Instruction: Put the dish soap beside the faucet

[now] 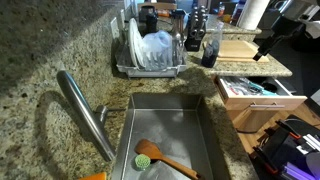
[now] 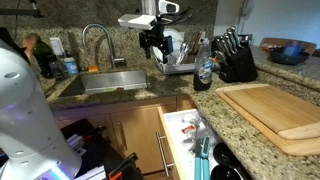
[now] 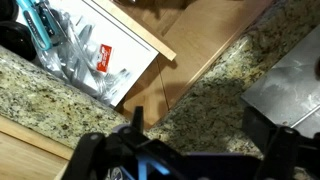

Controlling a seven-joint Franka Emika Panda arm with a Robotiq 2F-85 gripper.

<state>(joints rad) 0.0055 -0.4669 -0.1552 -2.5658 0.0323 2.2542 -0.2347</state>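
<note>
The dish soap (image 1: 211, 43) is a small dark bottle with a pale top. It stands upright on the granite counter, right of the dish rack (image 1: 150, 68), and shows in both exterior views (image 2: 204, 68). The faucet (image 1: 85, 110) is a long steel spout at the sink's left side, and it also appears as an arch in an exterior view (image 2: 97, 40). My gripper (image 1: 263, 52) hangs in the air above the counter edge by the open drawer, well apart from the bottle. In the wrist view the gripper (image 3: 200, 135) is open, with only granite between its fingers.
An open drawer (image 1: 255, 92) of utensils juts out below the counter (image 3: 90, 50). A wooden cutting board (image 2: 275, 110) and a knife block (image 2: 238, 55) sit beyond the bottle. The sink (image 1: 200, 120) holds a wooden spoon (image 1: 165, 158) and a green scrubber.
</note>
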